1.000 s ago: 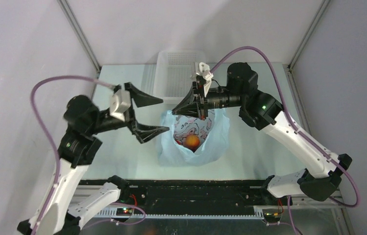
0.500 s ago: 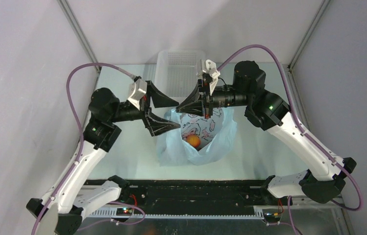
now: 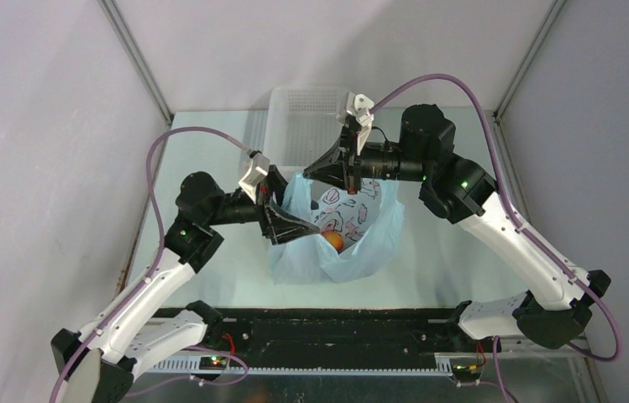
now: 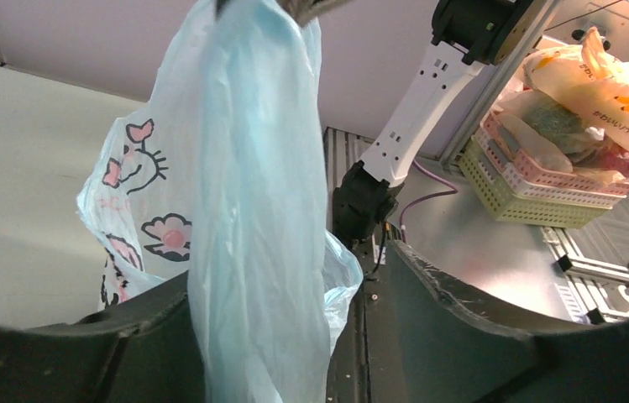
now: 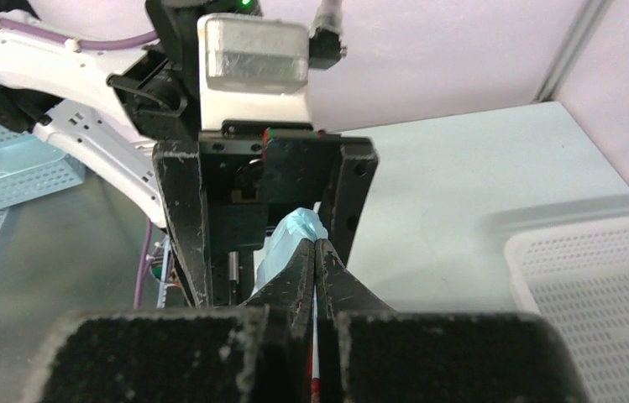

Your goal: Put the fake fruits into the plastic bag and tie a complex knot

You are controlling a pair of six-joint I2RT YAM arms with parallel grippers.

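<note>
Gripped the plastic bag's lifted top edge with the right pincer, jaws together on the blue film, and straddled a hanging fold of it with the left pincer, jaws apart on either side, bag standing on the surface just before the white basket, orange-peach fruit visible inside.

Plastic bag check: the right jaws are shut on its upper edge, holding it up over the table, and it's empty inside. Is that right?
Not quite: it isn't empty. The top external view shows an orange-peach fruit inside the plastic bag. The rest is right: the right gripper has its jaws shut on the bag's upper edge, holding it up over the table.
</note>
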